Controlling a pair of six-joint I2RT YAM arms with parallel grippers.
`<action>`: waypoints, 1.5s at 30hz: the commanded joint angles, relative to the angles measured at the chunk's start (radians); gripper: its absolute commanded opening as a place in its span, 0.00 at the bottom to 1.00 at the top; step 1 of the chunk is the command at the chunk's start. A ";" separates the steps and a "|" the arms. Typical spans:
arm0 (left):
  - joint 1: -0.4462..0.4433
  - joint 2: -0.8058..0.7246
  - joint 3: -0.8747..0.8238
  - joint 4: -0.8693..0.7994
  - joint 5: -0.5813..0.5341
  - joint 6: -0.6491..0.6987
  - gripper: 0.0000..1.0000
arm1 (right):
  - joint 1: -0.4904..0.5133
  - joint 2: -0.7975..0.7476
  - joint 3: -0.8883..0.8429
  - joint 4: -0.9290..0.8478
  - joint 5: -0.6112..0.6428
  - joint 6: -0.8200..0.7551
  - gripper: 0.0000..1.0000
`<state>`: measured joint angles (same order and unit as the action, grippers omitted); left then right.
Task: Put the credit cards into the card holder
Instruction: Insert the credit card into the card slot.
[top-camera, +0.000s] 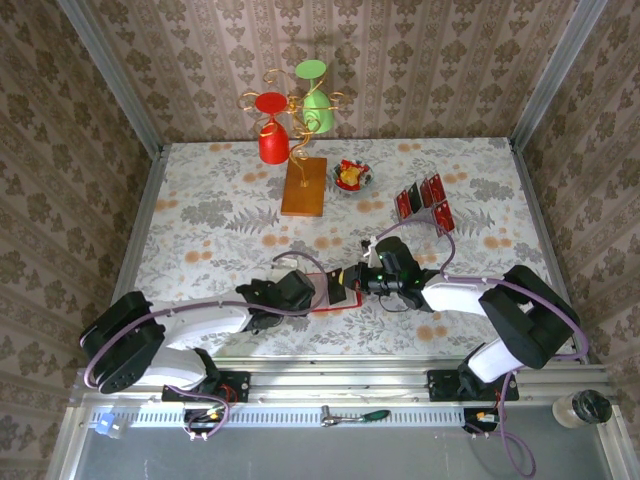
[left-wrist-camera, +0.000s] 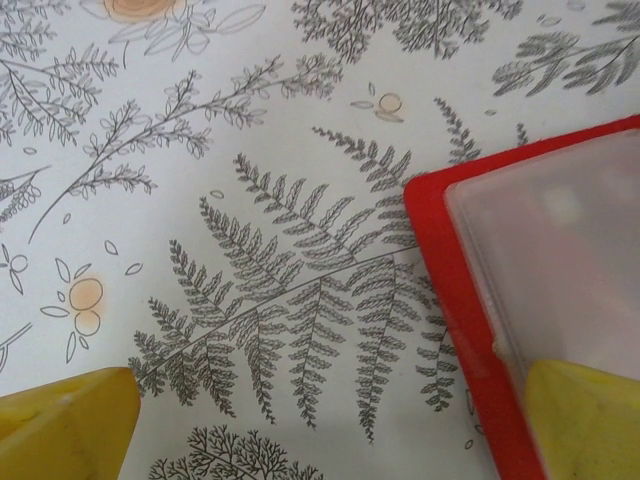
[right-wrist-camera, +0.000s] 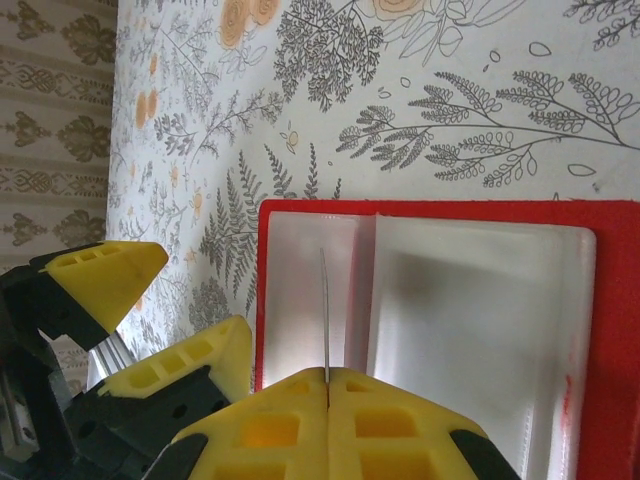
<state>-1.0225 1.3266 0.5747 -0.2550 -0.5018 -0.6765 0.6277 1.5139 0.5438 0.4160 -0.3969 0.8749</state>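
Where the worktop (top-camera: 200, 230) nears the arms' bases, the card holder (right-wrist-camera: 470, 320) lies opened flat, pale inside up, between the two pincers. One credit card (right-wrist-camera: 324, 310), seen edge-on as a thin line, stands over the holder's inner fold, clamped in the fully closed right pincer (right-wrist-camera: 328, 385). The left pincer (left-wrist-camera: 325, 430) gapes wide with nothing in it, one yellow finger (left-wrist-camera: 585, 420) over the holder's corner, the other over bare cloth. The remaining credit cards (top-camera: 425, 200) lean together well apart, toward the far right.

On the table (top-camera: 200, 230) the card holder (top-camera: 320, 295) lies near-centre, the credit cards (top-camera: 424, 203) behind it to the right.
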 joint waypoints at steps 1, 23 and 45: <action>-0.008 -0.017 0.036 0.007 0.000 0.042 1.00 | 0.005 -0.028 -0.020 0.014 0.035 0.002 0.00; -0.010 0.066 -0.026 0.044 -0.024 0.038 1.00 | -0.006 0.029 -0.066 0.177 0.069 0.046 0.00; -0.010 0.066 -0.047 0.009 -0.040 -0.012 1.00 | -0.006 0.166 -0.053 0.338 0.057 0.071 0.00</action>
<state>-1.0328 1.3888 0.5491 -0.1978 -0.5213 -0.6746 0.6254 1.6608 0.4866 0.7063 -0.3450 0.9409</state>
